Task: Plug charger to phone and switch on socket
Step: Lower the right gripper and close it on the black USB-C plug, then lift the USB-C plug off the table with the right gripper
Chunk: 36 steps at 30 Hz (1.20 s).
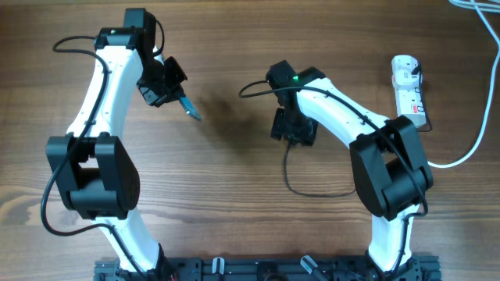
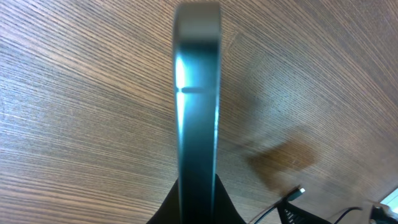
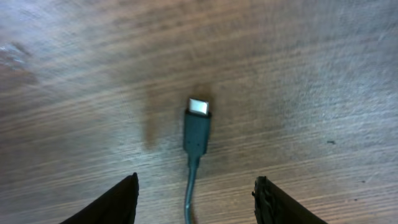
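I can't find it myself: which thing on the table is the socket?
From above, find the right arm on the wooden table. Beyond its elbow, near the table's right edge, lies the socket: a white oblong block trailing a thick white lead, unlike the thin black charger curling beside the arm.

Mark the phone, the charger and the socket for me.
phone (image 2: 198, 124): left wrist view, on its side edge, seen end-on.
charger (image 3: 197, 134): right wrist view, on the dark connector body behind the metal tip.
socket (image 1: 410, 92): overhead view, on the white strip's top face.
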Each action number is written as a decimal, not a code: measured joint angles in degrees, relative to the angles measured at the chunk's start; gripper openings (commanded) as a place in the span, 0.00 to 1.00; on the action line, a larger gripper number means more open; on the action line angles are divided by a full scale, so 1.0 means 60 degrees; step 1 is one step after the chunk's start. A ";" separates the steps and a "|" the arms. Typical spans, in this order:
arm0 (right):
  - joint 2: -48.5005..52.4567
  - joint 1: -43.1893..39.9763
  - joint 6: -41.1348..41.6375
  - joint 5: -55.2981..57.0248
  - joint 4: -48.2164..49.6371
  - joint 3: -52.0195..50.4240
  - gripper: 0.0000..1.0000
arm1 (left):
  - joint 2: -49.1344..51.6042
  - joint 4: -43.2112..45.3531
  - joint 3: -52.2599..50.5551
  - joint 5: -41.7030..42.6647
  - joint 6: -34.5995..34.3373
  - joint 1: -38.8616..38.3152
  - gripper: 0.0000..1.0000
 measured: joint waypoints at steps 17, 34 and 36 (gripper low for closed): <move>0.0000 0.0011 0.0721 -0.0076 0.0827 -0.0579 0.43 | 0.0000 0.0000 0.0000 0.0000 0.0000 0.0000 0.04; 0.0000 0.0036 0.0892 -0.0033 0.0922 -0.0579 0.18 | 0.0000 0.0000 0.0000 0.0000 0.0000 0.0000 0.04; 0.0000 0.0036 0.0911 -0.0015 0.0925 -0.0579 0.15 | 0.0000 0.0000 0.0000 0.0000 0.0000 0.0000 0.04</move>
